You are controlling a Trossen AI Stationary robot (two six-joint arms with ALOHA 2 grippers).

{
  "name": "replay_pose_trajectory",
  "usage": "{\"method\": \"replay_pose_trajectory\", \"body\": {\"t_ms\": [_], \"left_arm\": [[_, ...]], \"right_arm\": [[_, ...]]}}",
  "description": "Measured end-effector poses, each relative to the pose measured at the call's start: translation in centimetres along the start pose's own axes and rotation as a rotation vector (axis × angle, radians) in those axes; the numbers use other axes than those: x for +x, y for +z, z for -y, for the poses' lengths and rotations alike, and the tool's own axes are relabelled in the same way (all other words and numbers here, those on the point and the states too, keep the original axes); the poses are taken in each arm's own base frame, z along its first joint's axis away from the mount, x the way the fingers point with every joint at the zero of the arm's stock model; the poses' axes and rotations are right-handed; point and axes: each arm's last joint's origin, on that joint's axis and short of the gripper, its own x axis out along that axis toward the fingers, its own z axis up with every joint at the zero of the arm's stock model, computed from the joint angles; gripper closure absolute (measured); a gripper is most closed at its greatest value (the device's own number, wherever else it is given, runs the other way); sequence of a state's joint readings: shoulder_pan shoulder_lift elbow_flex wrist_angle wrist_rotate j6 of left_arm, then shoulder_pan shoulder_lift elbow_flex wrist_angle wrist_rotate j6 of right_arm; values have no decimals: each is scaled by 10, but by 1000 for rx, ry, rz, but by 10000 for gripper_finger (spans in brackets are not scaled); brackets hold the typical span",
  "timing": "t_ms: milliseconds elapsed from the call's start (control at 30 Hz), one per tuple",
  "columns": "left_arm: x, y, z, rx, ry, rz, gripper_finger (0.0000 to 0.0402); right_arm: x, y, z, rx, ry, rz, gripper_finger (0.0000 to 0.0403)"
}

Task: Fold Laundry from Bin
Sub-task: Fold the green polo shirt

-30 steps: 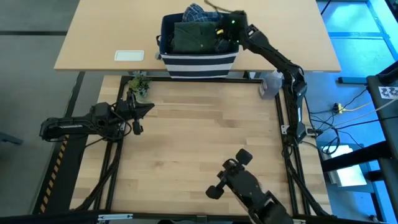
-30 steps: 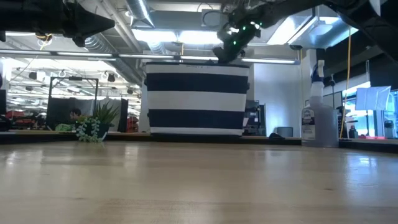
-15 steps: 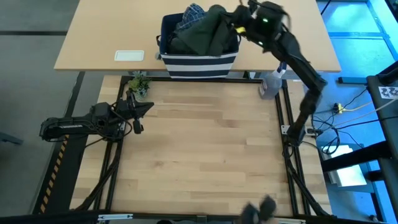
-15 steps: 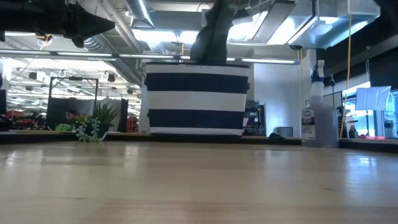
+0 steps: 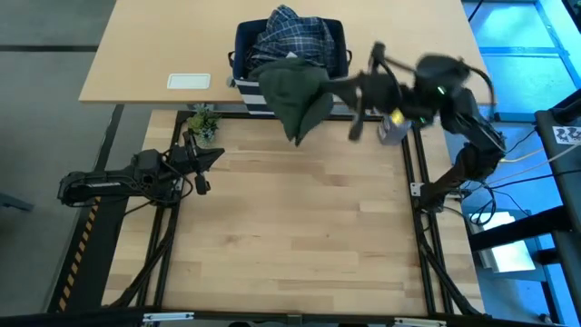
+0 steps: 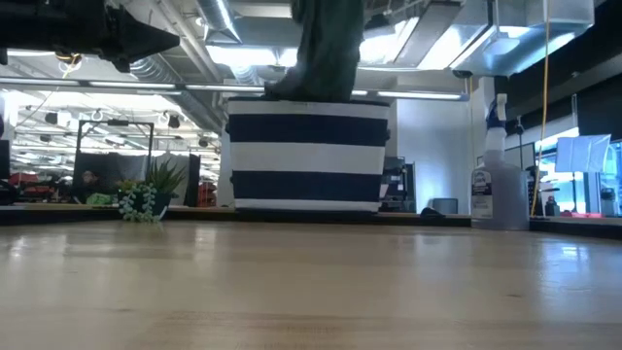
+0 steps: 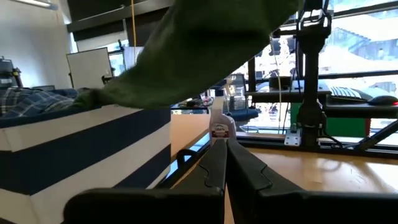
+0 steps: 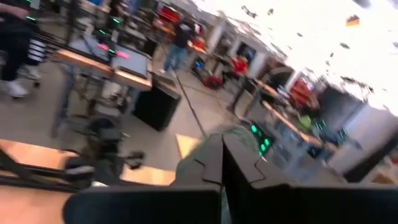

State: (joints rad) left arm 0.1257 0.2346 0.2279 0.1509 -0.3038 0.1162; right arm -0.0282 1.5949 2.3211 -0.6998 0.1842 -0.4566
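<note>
The right gripper (image 5: 338, 84) is clamped on the dark olive-green garment (image 5: 295, 95), holding it up in the air just in front of the bin (image 5: 243, 86); the cloth hangs away from the closed fingers toward the bin, its far edge draped over the bin's near rim and its lowest folds dangling above the wooden table (image 5: 290, 227). In the low view the garment (image 6: 326, 49) shows as a dark column rising out of frame above the striped bin (image 6: 309, 156). Behind the gripper, inside the bin, the blue-and-white plaid shirt (image 5: 292, 34) lies on top of the pile. Just beside the right arm's wrist, on the side away from the bin, stands a clear spray bottle (image 5: 392, 127). The left gripper (image 5: 211, 159) waits well apart from the garment, raised high over the table's left edge, its fingers pressed together on nothing; its wrist view looks past the closed fingers (image 7: 239, 168) at the striped bin wall (image 7: 81, 155) and the green cloth (image 7: 205, 43) hanging above. A small potted plant (image 5: 203, 123) sits just ahead of the left gripper.
</note>
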Motion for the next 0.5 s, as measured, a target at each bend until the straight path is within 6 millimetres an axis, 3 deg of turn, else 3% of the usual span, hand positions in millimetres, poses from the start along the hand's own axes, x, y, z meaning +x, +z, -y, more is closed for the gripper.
{"method": "replay_pose_trajectory", "body": {"t_ms": [267, 500], "left_arm": [[0, 0, 0, 1, 0, 0, 401], [0, 0, 0, 2, 1, 0, 401]], "right_arm": [[-33, 36, -63, -60, 149, 98, 403], [-54, 43, -112, -74, 252, 52, 403]]}}
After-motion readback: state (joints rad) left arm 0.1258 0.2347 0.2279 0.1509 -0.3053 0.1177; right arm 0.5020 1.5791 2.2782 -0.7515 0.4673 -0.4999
